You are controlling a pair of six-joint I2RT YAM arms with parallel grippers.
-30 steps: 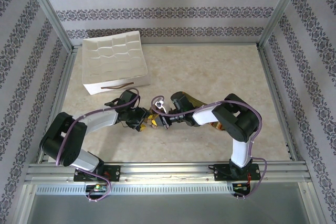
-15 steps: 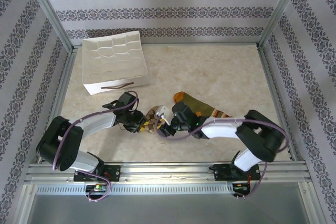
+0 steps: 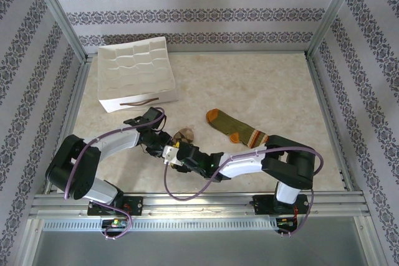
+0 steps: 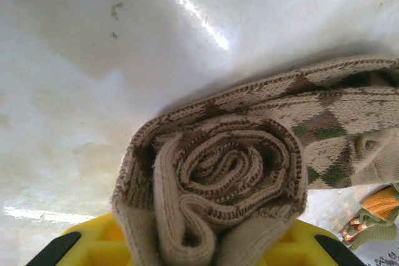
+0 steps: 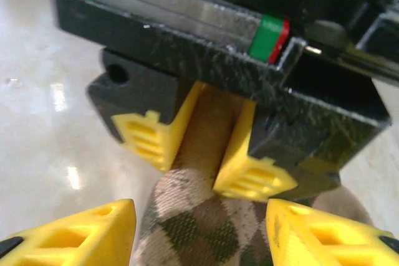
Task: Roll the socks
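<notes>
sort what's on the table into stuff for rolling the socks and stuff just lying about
For the job:
- tan-and-brown argyle knit sock, partly rolled, pinched by the left gripper
- olive green sock with orange toe and heel, lying flat

Lying about:
- white divided tray, back left

The table (image 3: 262, 85) bears tray (image 3: 112, 103), green sock (image 3: 240, 130), argyle sock (image 3: 184, 134).

Argyle sock (image 4: 224, 166): tan with brown and green diamonds. Olive-green sock (image 3: 242, 130): orange toe and heel, striped cuff. Divided tray (image 3: 115, 104): white.
</notes>
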